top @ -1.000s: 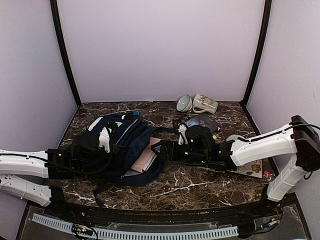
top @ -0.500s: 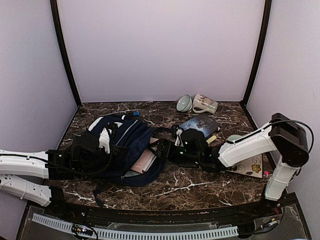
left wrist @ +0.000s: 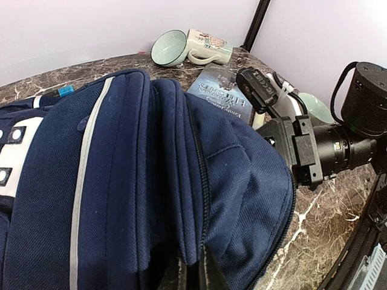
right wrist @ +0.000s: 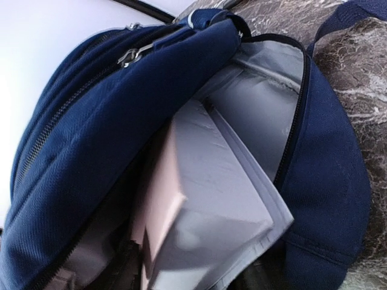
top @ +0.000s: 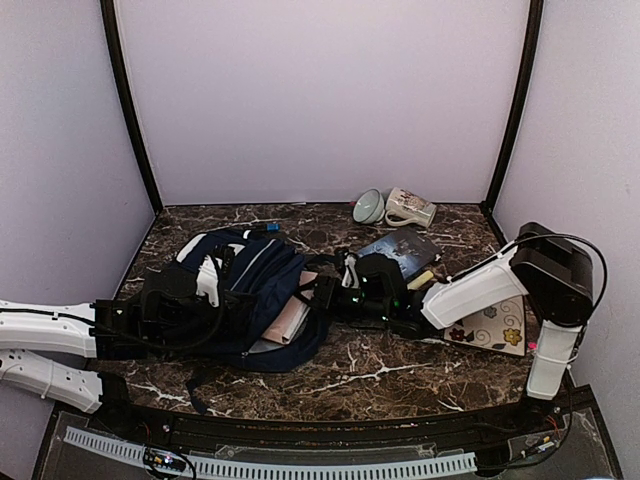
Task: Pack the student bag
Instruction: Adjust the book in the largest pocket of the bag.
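Note:
The student bag (top: 245,290), navy with white trim, lies on its side at the table's left, its main mouth facing right. My left gripper (top: 168,305) is shut on a fold of the bag's fabric (left wrist: 151,169), with the fingertips (left wrist: 193,275) just showing at the bottom of the left wrist view. A pink book with a grey cover (top: 292,318) sticks halfway out of the bag's mouth (right wrist: 91,121). My right gripper (top: 320,297) is at that mouth. Its dark fingers (right wrist: 124,266) are closing around the book's near end (right wrist: 211,199).
A teal bowl (top: 368,206) and a printed mug (top: 410,208) lie at the back right. A dark-covered book (top: 405,248) and a white flowered notebook (top: 490,325) rest beside and under the right arm. Purple walls enclose the table.
The right arm has slid left toward the bag, and its jaws have narrowed but not yet gripped the book. The left arm and its hold are unchanged.

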Robot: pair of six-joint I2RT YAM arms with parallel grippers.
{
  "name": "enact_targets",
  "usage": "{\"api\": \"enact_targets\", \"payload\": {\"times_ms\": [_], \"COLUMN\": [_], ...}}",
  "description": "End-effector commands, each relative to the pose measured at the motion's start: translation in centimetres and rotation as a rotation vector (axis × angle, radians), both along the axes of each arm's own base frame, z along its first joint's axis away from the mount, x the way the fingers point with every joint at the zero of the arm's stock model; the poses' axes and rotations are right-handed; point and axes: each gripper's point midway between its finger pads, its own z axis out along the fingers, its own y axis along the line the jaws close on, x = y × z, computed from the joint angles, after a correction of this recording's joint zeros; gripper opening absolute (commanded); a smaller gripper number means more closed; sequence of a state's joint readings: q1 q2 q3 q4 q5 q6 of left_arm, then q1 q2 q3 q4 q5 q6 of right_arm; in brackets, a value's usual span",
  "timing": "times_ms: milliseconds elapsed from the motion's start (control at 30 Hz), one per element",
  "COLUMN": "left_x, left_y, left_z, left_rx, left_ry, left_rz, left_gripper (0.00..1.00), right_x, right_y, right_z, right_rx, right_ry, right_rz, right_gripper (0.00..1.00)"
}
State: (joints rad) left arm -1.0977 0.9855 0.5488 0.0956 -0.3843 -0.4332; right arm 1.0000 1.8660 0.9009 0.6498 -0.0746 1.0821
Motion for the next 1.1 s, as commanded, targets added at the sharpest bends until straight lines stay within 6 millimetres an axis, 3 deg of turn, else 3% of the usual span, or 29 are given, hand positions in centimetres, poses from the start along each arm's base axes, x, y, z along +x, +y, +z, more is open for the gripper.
{"api": "enact_targets", "payload": {"times_ms": [0,133,167,367,633,800,1067], "left_x": [-0.4,-0.5,-0.5,-0.3,-0.8,-1.6,-2.2], "left_y": [-1.3,-1.2,-1.2,-0.7,-0.1,-0.8,-2.6], "left_z": [4.3,4.6,4.7,6.6,11.2,12.4,11.2], "left_rx": [-0.145,-0.143,-0.144,-0.138,-0.178,-0.207,-0.181], "left_ry": [-0.074,-0.089,-0.095,-0.159,-0.291,-0.327,-0.316], "left_rz": [-0.048,-0.058,-0.061,-0.053,-0.083,-0.149,-0.235], "left_gripper": [0.0,0.0,0.0,0.0,0.0,0.0,0.0], "right_x": [0.9,1.0,0.9,0.6,-1.3,-2.3,-2.4], "right_y": [1.0,0.7,0.7,-0.5,-2.0,-1.0,3.2], "right_z": [0.7,0.7,0.9,3.4,6.7,7.1,5.0], "right_rx": [0.01,0.012,0.012,-0.004,0.034,0.086,0.134], "right_ry": [-0.054,-0.066,-0.075,-0.126,-0.129,-0.098,-0.047], "right_rz": [0.03,0.05,0.055,0.074,0.173,0.256,0.376], "right_gripper": [0.41,0.05,0.0,0.0,0.0,0.0,0.0]}}
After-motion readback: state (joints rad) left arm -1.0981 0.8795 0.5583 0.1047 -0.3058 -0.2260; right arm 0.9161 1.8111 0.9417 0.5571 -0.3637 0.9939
